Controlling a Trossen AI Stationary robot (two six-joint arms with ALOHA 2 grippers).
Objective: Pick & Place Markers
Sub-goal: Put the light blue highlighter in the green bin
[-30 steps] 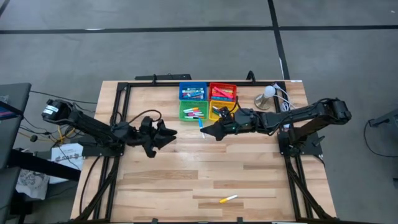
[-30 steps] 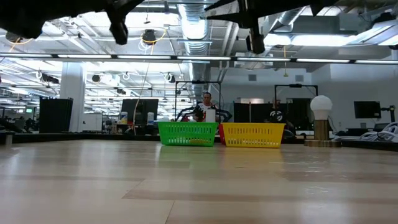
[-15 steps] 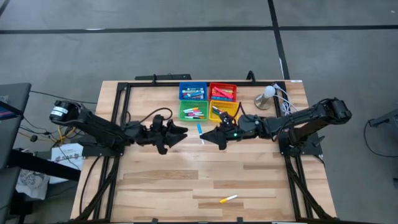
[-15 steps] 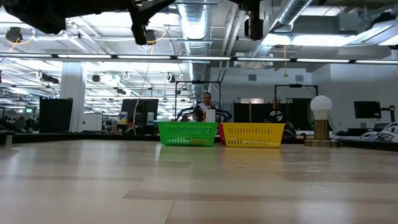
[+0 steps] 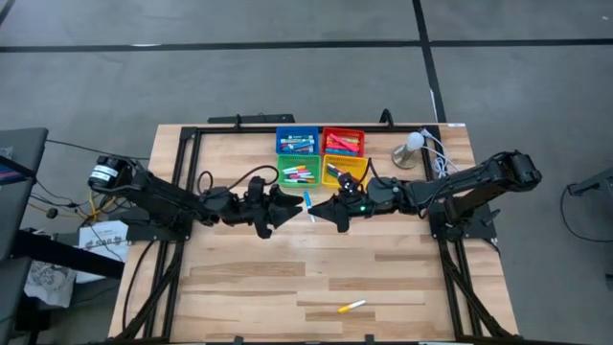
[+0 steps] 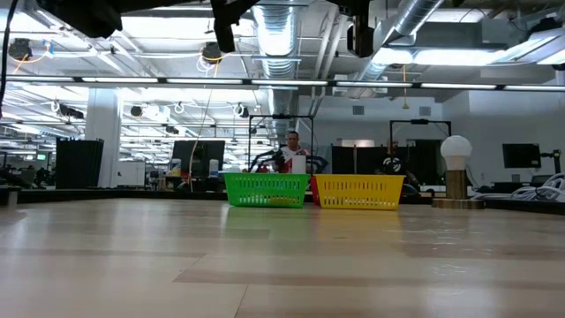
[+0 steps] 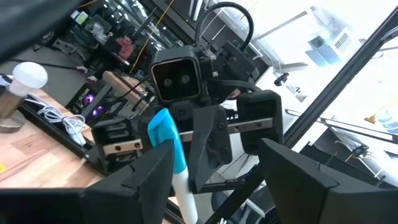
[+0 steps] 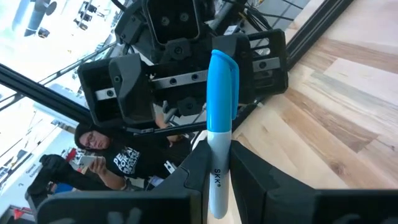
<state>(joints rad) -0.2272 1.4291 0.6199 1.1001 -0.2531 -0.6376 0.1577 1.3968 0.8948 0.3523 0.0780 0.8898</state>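
The right claw (image 5: 316, 206) is clamped on a blue-capped marker (image 8: 219, 127), gripping the white barrel so the cap stands out past the fingertips — held in the air over the middle of the bench (image 5: 249, 287), just in front of the trays. The left claw (image 5: 292, 206) faces it nose to nose with its jaws spread apart, and the marker's capped end sits by the tip of the left-hand one in the left wrist view, not yet gripped by that side as far as I can tell. It looks like a hand-over in the making.

Outward from there, the job seems mostly done: the blue tray (image 5: 297, 142), red tray (image 5: 343, 142), green tray (image 5: 299, 172) and yellow tray (image 5: 343, 171) at the far edge each hold markers. Left to do, by my reading — the marker now in the air, and a yellow marker (image 5: 351, 307) lying alone near the front edge, well apart from both claws.
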